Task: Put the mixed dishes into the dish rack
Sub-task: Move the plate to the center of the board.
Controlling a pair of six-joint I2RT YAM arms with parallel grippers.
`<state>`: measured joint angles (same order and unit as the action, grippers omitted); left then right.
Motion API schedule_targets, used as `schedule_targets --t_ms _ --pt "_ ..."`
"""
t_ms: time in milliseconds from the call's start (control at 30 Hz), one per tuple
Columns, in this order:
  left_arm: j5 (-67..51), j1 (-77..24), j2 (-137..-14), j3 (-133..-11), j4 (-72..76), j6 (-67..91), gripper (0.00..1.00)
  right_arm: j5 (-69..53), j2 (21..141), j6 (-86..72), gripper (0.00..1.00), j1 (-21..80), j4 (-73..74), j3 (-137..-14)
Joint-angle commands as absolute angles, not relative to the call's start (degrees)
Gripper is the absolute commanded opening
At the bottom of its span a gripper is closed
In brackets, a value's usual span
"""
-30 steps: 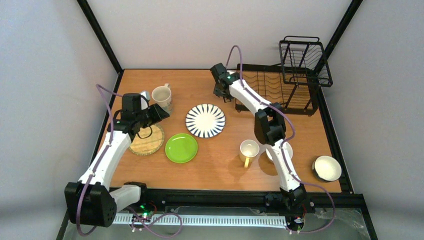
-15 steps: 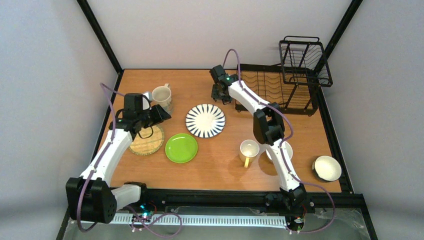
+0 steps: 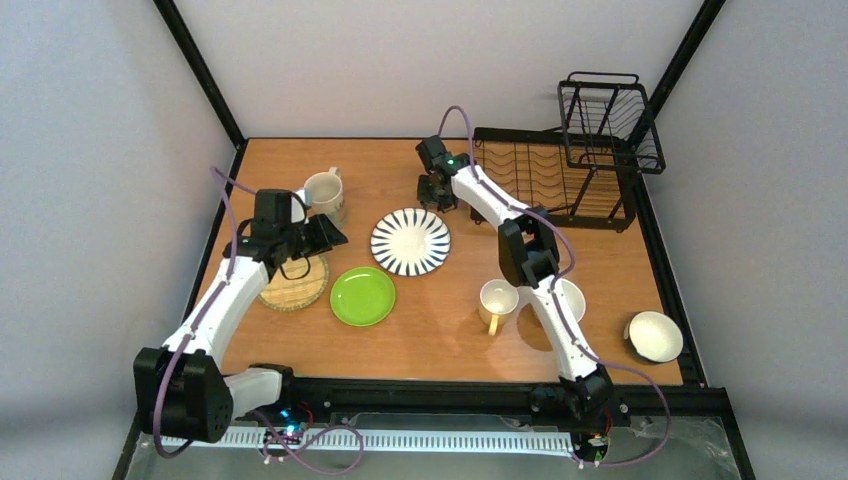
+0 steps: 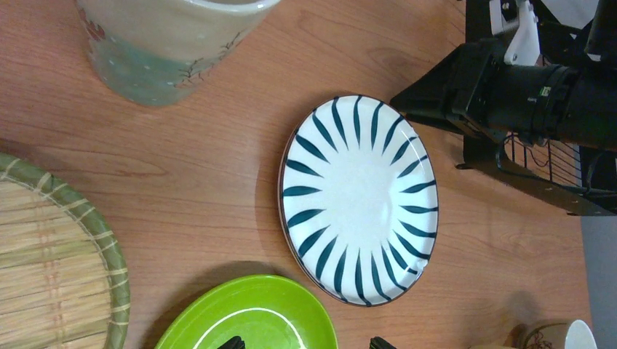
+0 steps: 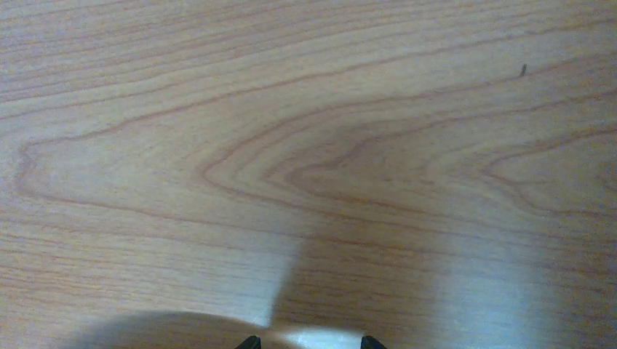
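Wood-grain tabletop (image 3: 440, 345) sits inside grey walls and black corner posts. Seen from above, the left arm reaches forward with a bent elbow. Its left gripper (image 3: 328, 234) hovers between the round woven bamboo plate (image 3: 295, 283) and a pale mug (image 3: 324, 192) whose handle points to the far edge. The right arm stretches far across, and its right gripper (image 3: 432, 195) hangs low over bare wood between the black-and-white striped plate (image 3: 410, 241) and the black wire dish rack (image 3: 545, 185). That rack lies lengthwise along the far edge, with its tall basket at the right end. A lime-green plate (image 3: 362, 296), a yellow-handled mug (image 3: 497, 298) and a small white bowl (image 3: 654, 335) rest on the table, well apart from the rack.

In the left wrist view, the fingertips (image 4: 234, 342) stand apart with nothing between them, above the green plate's rim. The striped plate lies flat just beyond.

In the right wrist view, the fingertips (image 5: 251, 342) are spread over bare wood grain and grip nothing.
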<state>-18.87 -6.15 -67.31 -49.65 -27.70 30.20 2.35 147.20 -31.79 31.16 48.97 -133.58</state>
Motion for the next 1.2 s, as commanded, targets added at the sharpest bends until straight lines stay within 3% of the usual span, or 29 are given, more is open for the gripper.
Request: schedule_targets --t_ms 0,1167 --pt "-19.6 -6.9 -68.0 -49.3 -29.1 29.4 0.97 -1.4 149.7 -30.0 0.79 31.3 49.6 -135.6" --pt "-17.5 -7.9 -60.9 -45.6 -34.7 29.1 0.96 2.6 138.4 -27.8 0.79 39.1 48.3 -114.8"
